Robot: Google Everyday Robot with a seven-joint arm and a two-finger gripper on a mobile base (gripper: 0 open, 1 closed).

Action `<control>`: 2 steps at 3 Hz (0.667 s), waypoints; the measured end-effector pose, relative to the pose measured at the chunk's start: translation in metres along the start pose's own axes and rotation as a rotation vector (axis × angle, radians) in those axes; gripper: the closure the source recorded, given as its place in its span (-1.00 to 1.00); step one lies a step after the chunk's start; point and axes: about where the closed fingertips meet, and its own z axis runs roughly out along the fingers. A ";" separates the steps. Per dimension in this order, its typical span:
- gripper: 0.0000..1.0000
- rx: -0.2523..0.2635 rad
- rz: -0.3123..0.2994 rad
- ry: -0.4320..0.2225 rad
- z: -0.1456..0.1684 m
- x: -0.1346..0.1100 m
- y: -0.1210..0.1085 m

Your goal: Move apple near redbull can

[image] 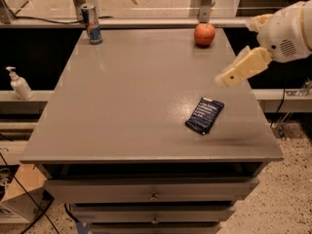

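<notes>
Gripper hovers over table's right side, short of apple; it is open. Apple sits at far right edge; redbull can at far left corner, well apart. Risks: off-centre nudge rolls round apple off far edge; careless set-down topples slim can.

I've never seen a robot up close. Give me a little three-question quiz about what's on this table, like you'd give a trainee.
1. True or false: the apple sits right beside the redbull can.
2. Which thing lies flat on the near right part of the table? A. a dark blue packet B. a banana C. a sponge
3. Fill in: the gripper hovers over the table's ____ side, as the camera sees it.
Key: 1 false, they stand at opposite far corners. 2 A. 3 right.
</notes>
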 end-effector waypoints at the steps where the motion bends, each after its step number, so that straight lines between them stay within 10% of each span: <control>1: -1.00 0.056 0.074 -0.122 0.022 -0.006 -0.040; 2: -1.00 0.068 0.144 -0.190 0.043 -0.001 -0.072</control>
